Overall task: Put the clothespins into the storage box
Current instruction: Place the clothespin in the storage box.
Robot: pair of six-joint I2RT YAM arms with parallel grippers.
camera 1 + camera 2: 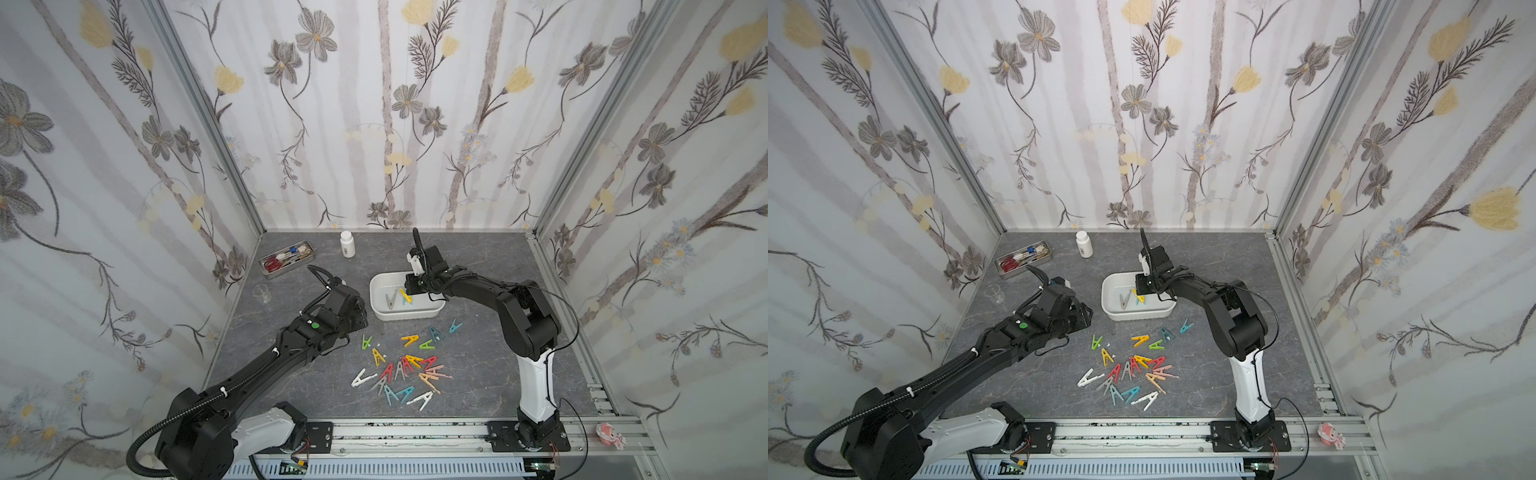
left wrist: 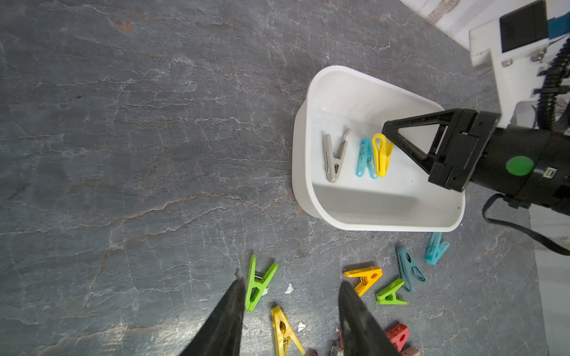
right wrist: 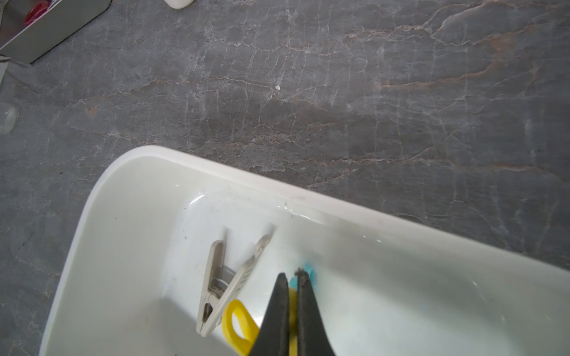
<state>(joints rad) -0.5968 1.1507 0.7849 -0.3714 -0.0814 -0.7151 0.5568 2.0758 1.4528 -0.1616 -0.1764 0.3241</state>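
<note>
Now the right gripper (image 3: 292,276) pinches a yellow clothespin (image 2: 382,160) in the storage box (image 2: 364,206); the left gripper (image 2: 290,281) hangs spread.

In the right wrist view we lose most of the yellow plastic clothespin (image 3: 228,323) to the picture's edge and to the right gripper's (image 3: 292,276) black fingers (image 3: 274,314). We cannot tell whether they pinch it. The teal plastic clothespin (image 3: 310,272) shows only a tip behind them. The grey metal tray (image 3: 61,27) is cropped at a corner, its contents blurred. The left gripper (image 2: 290,280) shows only blurred, cut-off finger ends in its wrist view, and in both top views its wrist covers them.
</note>
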